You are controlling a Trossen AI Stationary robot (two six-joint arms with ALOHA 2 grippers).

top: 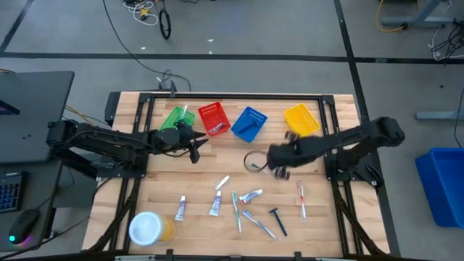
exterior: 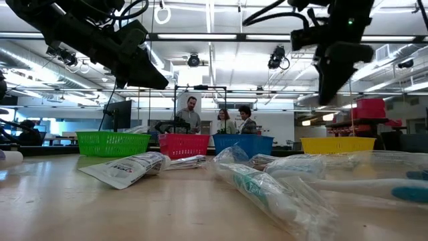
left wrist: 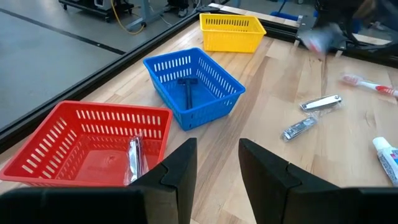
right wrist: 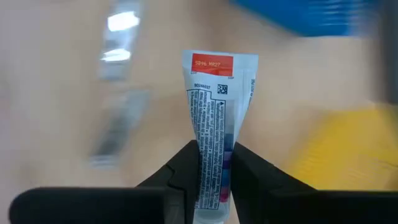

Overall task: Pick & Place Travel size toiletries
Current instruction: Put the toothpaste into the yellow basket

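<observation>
My right gripper point(right wrist: 216, 152) hangs above the table's middle right point(top: 280, 167), shut on a small white tube point(right wrist: 214, 106) with a red crimped end. My left gripper point(left wrist: 217, 168) hovers open near the red basket point(top: 213, 119), touching nothing. More toiletries lie flat on the near half of the table: three white tubes point(top: 181, 209) point(top: 216, 205), toothbrushes point(top: 237, 210), a dark razor point(top: 278, 220) and a red toothbrush point(top: 301, 199). A razor point(left wrist: 188, 90) lies in the blue basket point(left wrist: 205, 93), and a silvery item point(left wrist: 134, 158) in the red basket. My right gripper pinches the tube between its two fingers, across the printed body point(right wrist: 211, 163) below its middle. The red crimped end point(right wrist: 217, 65) sticks out past the fingertips. The fingers slant steeply down from above, and the tube is lifted clear of the table.
Green point(top: 176, 118), red, blue and yellow point(top: 301, 119) baskets stand in a row along the far side. A white-lidded yellow jar point(top: 150, 228) sits at the near left corner. Two nail clippers point(left wrist: 320, 102) lie mid-table. People stand in the room beyond point(exterior: 221, 120).
</observation>
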